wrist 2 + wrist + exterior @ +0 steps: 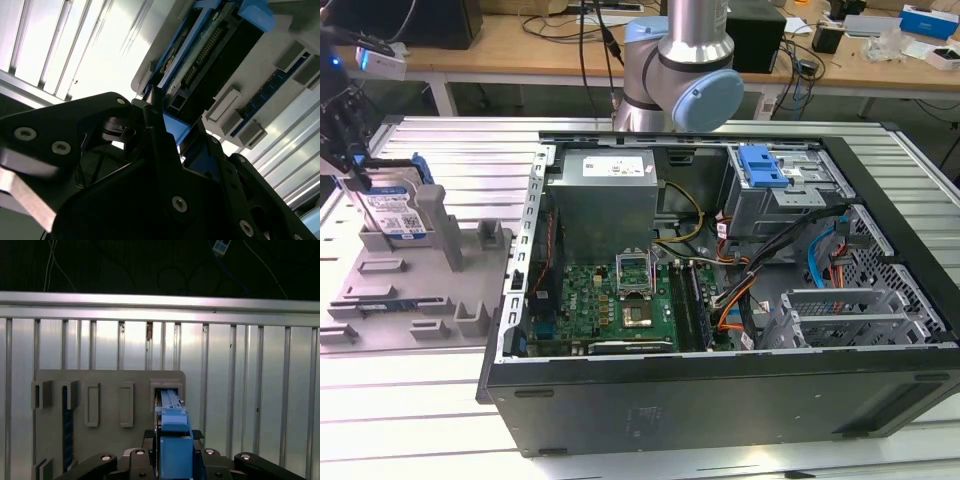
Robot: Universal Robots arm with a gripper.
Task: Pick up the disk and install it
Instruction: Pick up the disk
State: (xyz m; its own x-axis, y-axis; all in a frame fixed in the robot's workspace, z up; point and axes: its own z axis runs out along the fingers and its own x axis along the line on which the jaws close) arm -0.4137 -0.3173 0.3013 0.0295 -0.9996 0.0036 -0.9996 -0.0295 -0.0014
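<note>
The disk point(400, 213), silver with a white-and-blue label and a bright blue frame, stands on edge in a slot of the grey holder point(430, 290) at the exterior view's left. My gripper point(356, 175) is at the disk's upper edge. In the first wrist view the disk's blue frame point(173, 437) sits tight between the black fingers point(149, 436), over the holder point(110, 390). In the second wrist view the gripper point(167, 125) is shut on the blue edge, with the disk's connector side point(210, 45) beyond it.
An open computer case point(880, 420) lies to the exterior view's right of the holder, with a motherboard point(610, 300), cables and a drive bay topped by a blue clip point(760, 165). The arm's base point(675, 70) stands behind the case. Everything rests on a ribbed aluminium table point(410, 400).
</note>
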